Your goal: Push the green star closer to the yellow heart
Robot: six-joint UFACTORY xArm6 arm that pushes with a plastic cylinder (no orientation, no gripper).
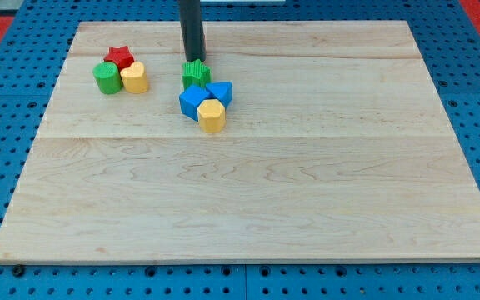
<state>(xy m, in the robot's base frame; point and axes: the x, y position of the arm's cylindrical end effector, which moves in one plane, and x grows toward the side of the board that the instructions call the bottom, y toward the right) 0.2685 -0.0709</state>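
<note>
The green star lies in the upper middle of the wooden board. My tip is right at the star's top edge, on the side towards the view's top. The yellow heart lies to the star's left, touching a green cylinder and just below a red star. A gap of bare board separates the green star from the heart.
Just below the green star sit two blue blocks and a yellow angular block, packed together. The upper blue blocks touch or nearly touch the green star. A blue pegboard surrounds the board.
</note>
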